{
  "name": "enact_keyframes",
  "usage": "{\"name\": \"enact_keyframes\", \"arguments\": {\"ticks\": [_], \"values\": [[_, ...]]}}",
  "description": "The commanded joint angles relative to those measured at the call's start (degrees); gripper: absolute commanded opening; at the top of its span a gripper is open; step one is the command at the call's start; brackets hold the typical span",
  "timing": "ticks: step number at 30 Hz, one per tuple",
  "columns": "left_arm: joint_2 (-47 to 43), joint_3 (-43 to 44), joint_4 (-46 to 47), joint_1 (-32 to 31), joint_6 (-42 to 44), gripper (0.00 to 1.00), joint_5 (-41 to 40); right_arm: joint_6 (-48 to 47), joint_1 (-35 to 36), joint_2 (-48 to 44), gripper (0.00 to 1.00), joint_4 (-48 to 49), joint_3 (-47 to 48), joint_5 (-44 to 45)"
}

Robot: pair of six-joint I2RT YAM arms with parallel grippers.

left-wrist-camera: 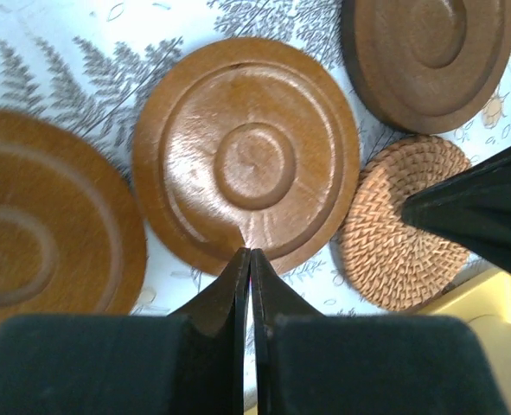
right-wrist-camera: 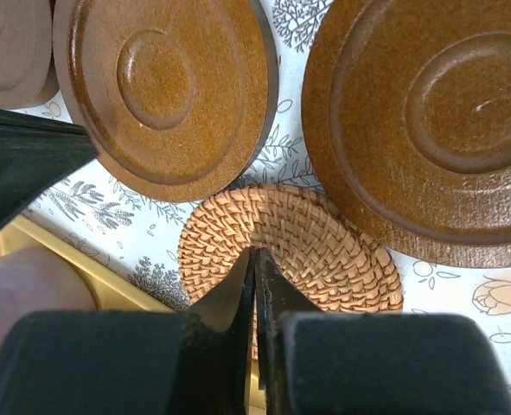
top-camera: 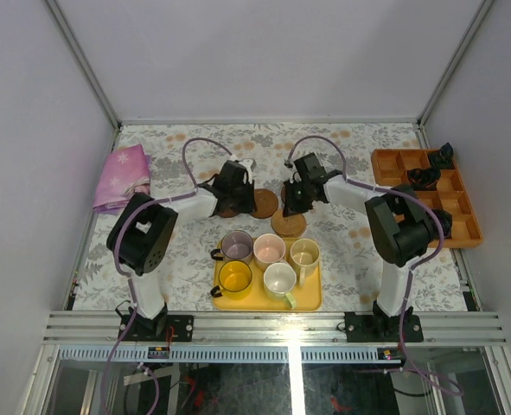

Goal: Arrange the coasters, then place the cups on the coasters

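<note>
The wooden coasters [left-wrist-camera: 251, 156] lie bunched at the middle of the bench [top-camera: 341, 147], three discs rim to rim with only slivers of patterned cover between them. A woven mat [left-wrist-camera: 385, 242] is wedged against their near side. The left gripper [left-wrist-camera: 249, 255] is fully closed and empty, its tips at the near rim of the middle disc. The right gripper [right-wrist-camera: 255, 255], also closed and empty, points down over the woven mat. Just in front, the five cups [top-camera: 269, 251] stand packed on the yellow tray [top-camera: 311, 298], whose far edge runs close to the discs. Open bench lies behind the cluster and to both sides, out to the pink cloth [top-camera: 123, 177] on the left and the orange compartment box [top-camera: 392, 162] on the right.
</note>
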Motion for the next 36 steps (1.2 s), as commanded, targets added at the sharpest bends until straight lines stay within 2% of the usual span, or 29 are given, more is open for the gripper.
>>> {"name": "enact_keyframes", "arguments": {"ticks": [1, 8, 17, 25, 28, 31, 36], "values": [[4.7, 2.8, 5.1, -0.4, -1.8, 0.0, 4.6, -1.0, 0.2, 4.3, 0.0, -4.3, 3.2, 2.1], [10.6, 8.3, 2.8, -0.3, -0.5, 0.0, 3.2, -1.7, 0.2, 12.1, 0.0, -6.9, 12.1, 4.9], [13.5, 11.5, -1.0, 3.8, -0.3, 0.0, 0.9, -5.1, -0.1, 24.3, 0.0, -14.1, 32.2, 7.5], [14.3, 14.3, -2.1, 6.2, 0.2, 0.0, 1.9, -5.2, -2.1, 32.5, 0.0, -17.0, 47.2, 2.6], [14.4, 16.0, -2.1, 6.2, 0.2, 0.0, 2.3, -6.0, -2.1, 32.0, 0.0, -16.7, 49.9, 0.4], [13.3, 17.6, -2.4, 6.2, 0.1, 0.0, 2.2, -6.6, -2.0, 27.8, 0.01, -14.5, 48.8, 0.3], [10.3, 19.2, -1.1, 6.3, -0.7, 0.03, 0.9, -8.8, -2.1, 16.8, 0.25, -9.2, 41.5, 5.0]]}}
